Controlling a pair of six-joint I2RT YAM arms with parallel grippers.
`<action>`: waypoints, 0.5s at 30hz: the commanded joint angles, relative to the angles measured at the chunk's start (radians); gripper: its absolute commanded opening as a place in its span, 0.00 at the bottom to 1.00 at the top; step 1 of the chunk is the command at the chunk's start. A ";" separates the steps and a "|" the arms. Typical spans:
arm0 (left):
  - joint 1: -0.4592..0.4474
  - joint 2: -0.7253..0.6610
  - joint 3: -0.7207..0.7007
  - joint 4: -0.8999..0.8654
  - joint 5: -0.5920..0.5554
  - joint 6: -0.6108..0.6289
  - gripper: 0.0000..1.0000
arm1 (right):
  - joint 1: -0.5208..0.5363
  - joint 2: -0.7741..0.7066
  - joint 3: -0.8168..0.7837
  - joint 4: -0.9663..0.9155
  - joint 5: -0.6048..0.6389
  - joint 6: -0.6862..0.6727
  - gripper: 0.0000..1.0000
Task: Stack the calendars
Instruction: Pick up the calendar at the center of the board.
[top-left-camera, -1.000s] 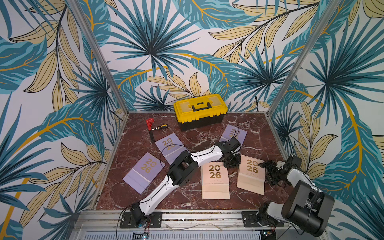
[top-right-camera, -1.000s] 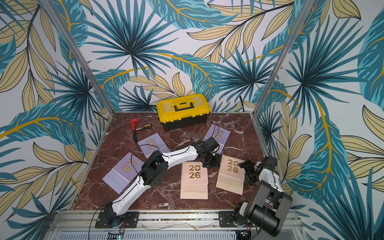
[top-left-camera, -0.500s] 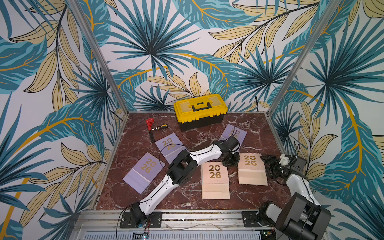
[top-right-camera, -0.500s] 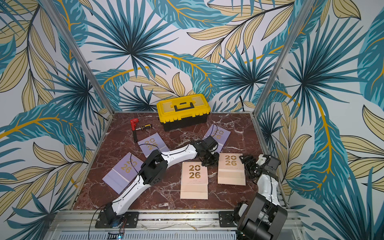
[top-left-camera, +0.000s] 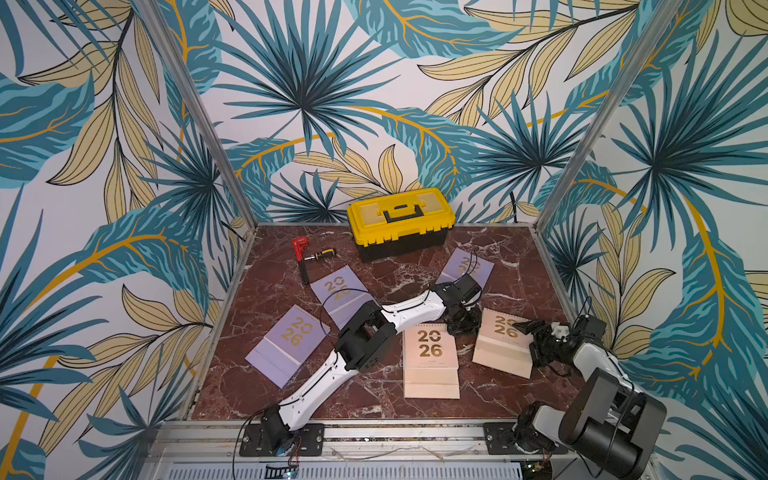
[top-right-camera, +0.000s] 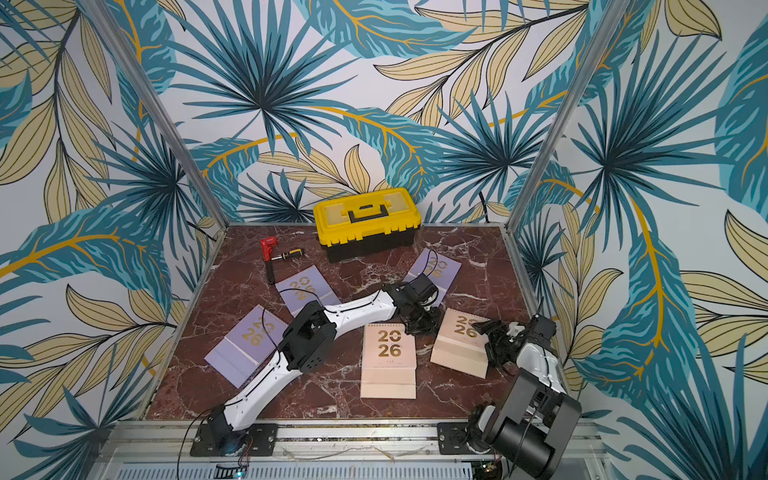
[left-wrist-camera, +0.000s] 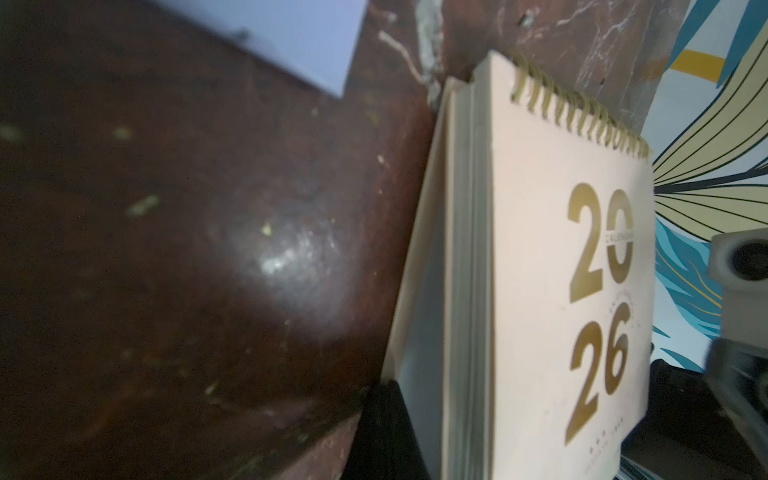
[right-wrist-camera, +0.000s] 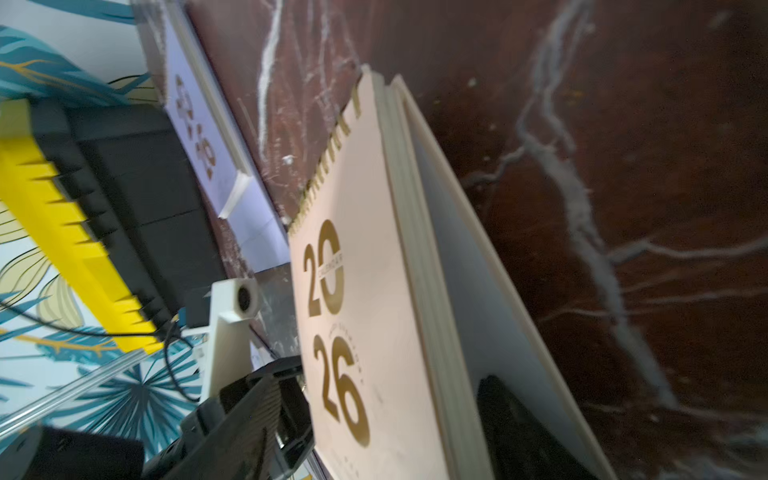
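In both top views, a dark red marble table (top-left-camera: 519, 286) held five "2026" calendars. The right peach calendar (top-left-camera: 505, 347) (top-right-camera: 459, 349) sat right of centre, skewed, between the two grippers. The left gripper (top-left-camera: 461, 326) (top-right-camera: 422, 322), fingers together, was against its left edge. The right gripper (top-left-camera: 532, 343) (top-right-camera: 489, 341) was at its right edge. The right wrist view showed its fingers (right-wrist-camera: 523, 432) apart, one under the calendar (right-wrist-camera: 374, 332) and one over the cover; whether they pinched it could not be told. The left wrist view showed that calendar (left-wrist-camera: 552, 291) tilted, one edge off the marble. The centre peach calendar (top-left-camera: 431, 357) lay just left of it, apart. The left lavender calendar (top-left-camera: 289, 345), middle lavender calendar (top-left-camera: 332, 286) and far lavender calendar (top-left-camera: 467, 266) lay across the left and upper table. A yellow toolbox (top-left-camera: 401, 222) stood at the upper edge, with a screwdriver (top-left-camera: 319, 254) to its left.
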 joint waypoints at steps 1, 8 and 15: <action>-0.014 0.025 0.013 0.004 0.007 0.009 0.00 | 0.003 0.039 0.032 -0.122 0.114 -0.072 0.78; -0.008 0.024 0.011 0.003 0.014 0.009 0.00 | 0.003 0.028 -0.018 0.030 -0.128 -0.025 0.68; 0.000 0.012 0.014 0.003 0.015 0.010 0.00 | 0.004 -0.171 0.014 -0.073 -0.146 -0.039 0.55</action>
